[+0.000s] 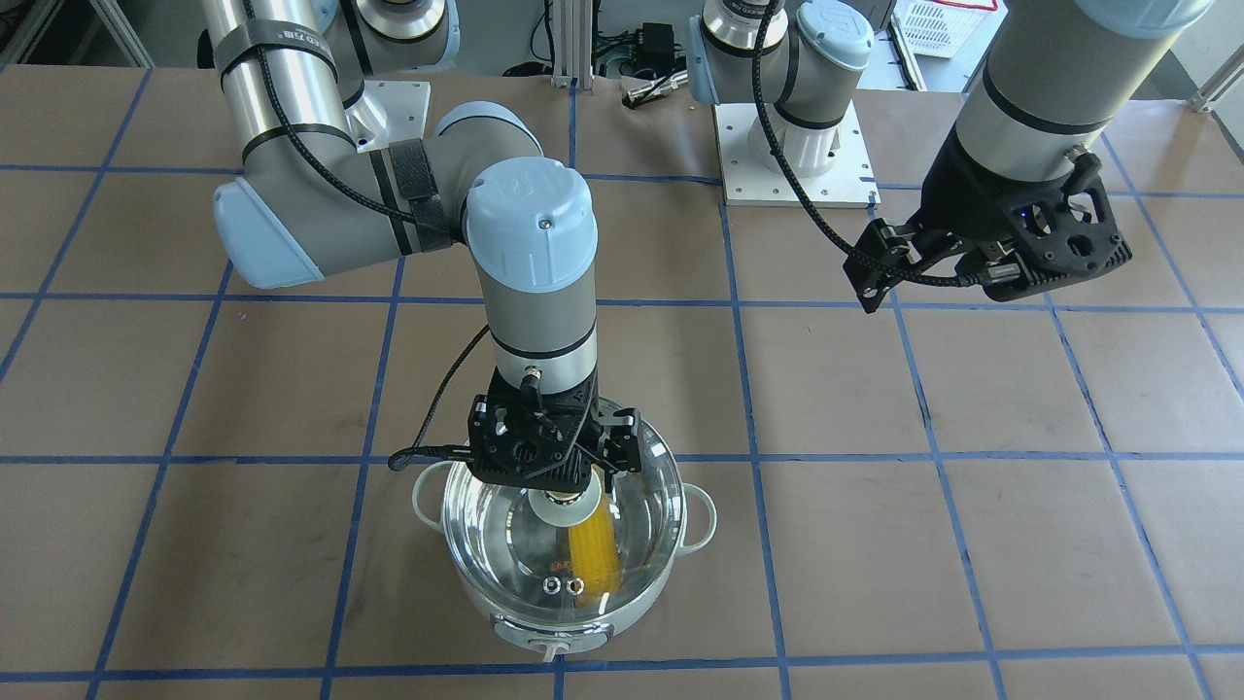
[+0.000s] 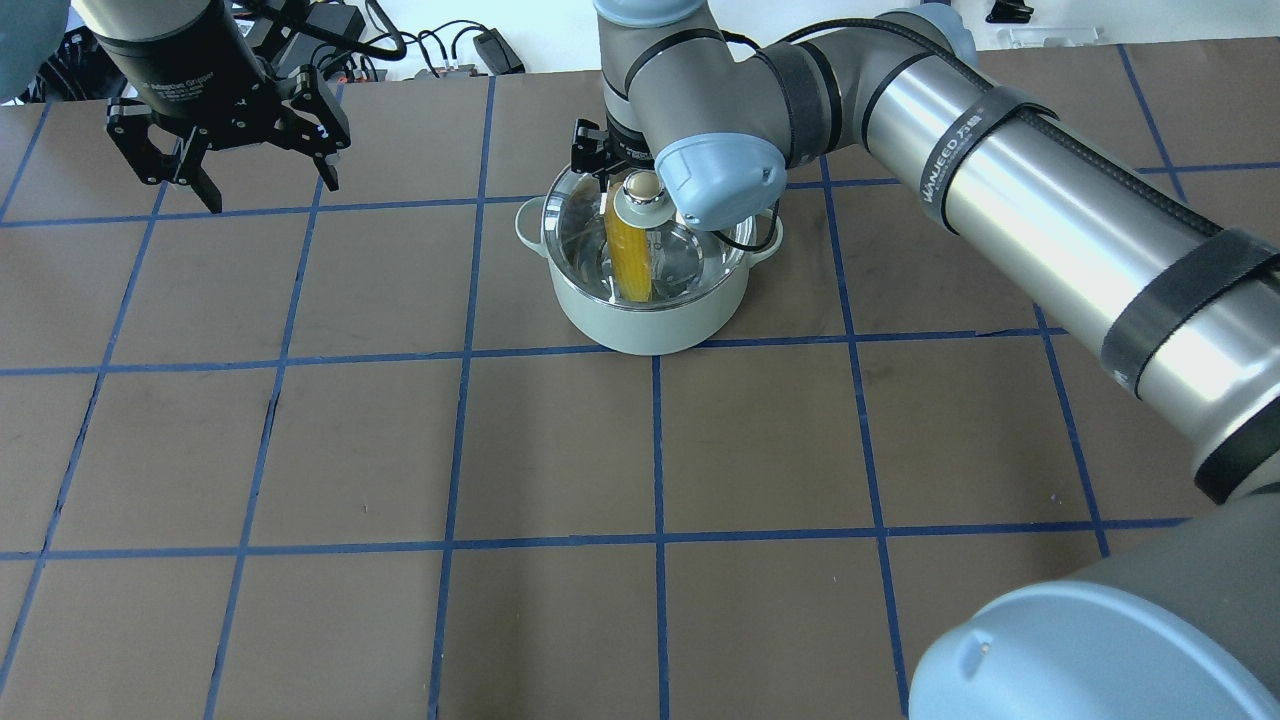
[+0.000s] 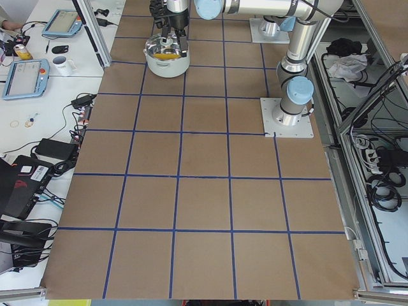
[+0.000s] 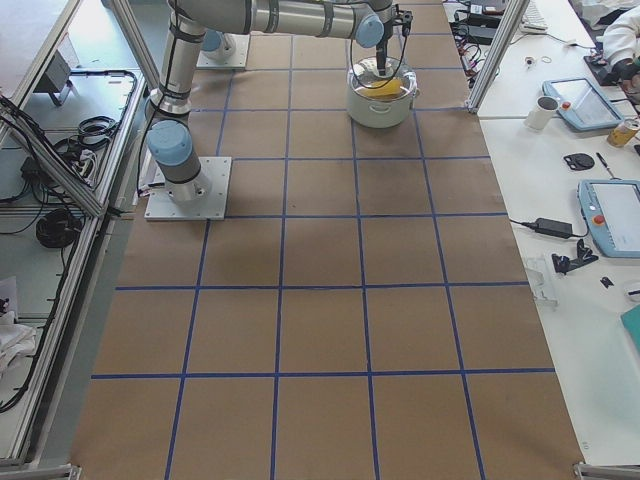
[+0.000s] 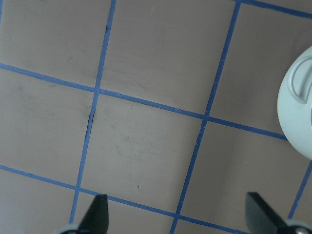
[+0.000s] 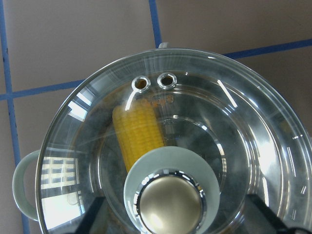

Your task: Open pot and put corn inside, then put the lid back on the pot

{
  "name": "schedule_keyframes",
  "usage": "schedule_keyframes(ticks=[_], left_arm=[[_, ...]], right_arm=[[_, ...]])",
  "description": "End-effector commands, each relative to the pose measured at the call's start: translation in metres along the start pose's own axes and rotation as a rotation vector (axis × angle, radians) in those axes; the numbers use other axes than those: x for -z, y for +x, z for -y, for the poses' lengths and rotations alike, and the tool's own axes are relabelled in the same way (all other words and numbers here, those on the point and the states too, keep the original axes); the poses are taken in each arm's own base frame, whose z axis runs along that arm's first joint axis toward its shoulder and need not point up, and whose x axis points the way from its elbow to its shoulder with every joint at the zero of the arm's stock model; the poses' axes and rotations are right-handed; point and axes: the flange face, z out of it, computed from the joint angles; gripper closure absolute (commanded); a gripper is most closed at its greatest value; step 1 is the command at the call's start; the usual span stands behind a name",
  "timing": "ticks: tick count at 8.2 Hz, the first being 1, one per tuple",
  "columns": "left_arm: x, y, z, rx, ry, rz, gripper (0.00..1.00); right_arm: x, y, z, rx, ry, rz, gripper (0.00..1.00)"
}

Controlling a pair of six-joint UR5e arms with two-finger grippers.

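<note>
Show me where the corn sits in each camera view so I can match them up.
Front-facing: the corn lies in the pot, low centre, under the lid.
Overhead: corn upper centre, in the pot.
Exterior left: corn a yellow speck, top, left of centre.
Exterior right: corn top, right of centre.
Left wrist: not in it; only the pot's edge, right.
Right wrist: corn centre-left, under the lid.
Shared landmark: the pot.

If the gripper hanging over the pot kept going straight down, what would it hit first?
The right gripper points down at the glass lid on the pot. Its open fingers straddle the knob, so probably the glass first, though depth is unclear.
</note>
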Motion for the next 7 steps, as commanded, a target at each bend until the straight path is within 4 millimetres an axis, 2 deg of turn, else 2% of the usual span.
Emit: schedule_keyframes(ticks=[1,2,3,4,5,6,7], left_arm=[[-0.005,0.001,0.003,-0.001,-0.01,0.001,0.0],[-0.006,0.001,0.004,-0.001,-0.011,0.003,0.0],[-0.003,0.0,0.002,-0.001,-0.006,0.004,0.0],[-0.002,0.0,0.001,0.0,-0.005,0.002,0.0],[-0.002,0.001,0.001,0.0,-0.006,0.001,0.0],[-0.003,0.001,0.002,-0.001,-0.007,0.002,0.0],[-0.006,0.001,0.004,-0.001,-0.013,0.004,0.0]], right_arm=[[0.047,0.015,-0.009,0.007,0.028,0.012,0.0],[0.089,0.037,-0.015,-0.015,0.063,0.033,0.0],[0.122,0.072,-0.016,-0.048,0.055,0.019,0.0],[0.162,0.106,-0.031,-0.01,0.012,0.001,0.0],[0.206,0.131,-0.056,0.037,-0.018,-0.017,0.0],[0.228,0.148,-0.074,0.029,-0.054,-0.038,0.0],[0.227,0.166,-0.07,0.028,-0.089,-0.051,0.0]])
